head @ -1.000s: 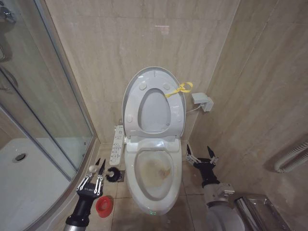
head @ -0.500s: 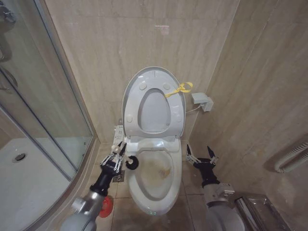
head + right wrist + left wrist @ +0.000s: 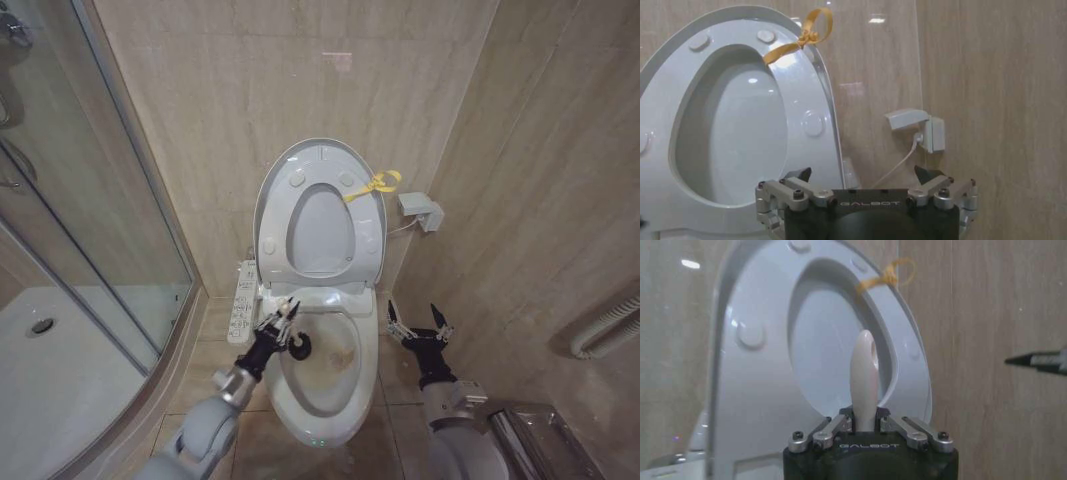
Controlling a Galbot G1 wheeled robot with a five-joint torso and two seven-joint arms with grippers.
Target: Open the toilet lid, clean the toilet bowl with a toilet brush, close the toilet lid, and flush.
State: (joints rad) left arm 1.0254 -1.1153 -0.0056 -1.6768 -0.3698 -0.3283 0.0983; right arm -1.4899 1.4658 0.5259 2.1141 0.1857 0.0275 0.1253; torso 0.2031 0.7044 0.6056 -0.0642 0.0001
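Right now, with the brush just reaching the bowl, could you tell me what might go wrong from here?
The left gripper holds the toilet brush by its thin handle, with the dark head at the toilet bowl rim; scrubbing force might twist it in the grip. The raised toilet lid stands just behind, so a backward swing could knock it. The right gripper waits open beside the bowl.

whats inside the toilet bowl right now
The toilet brush, held by the left gripper, has its dark head inside the toilet bowl over brownish staining. The brush head hides what lies under it.
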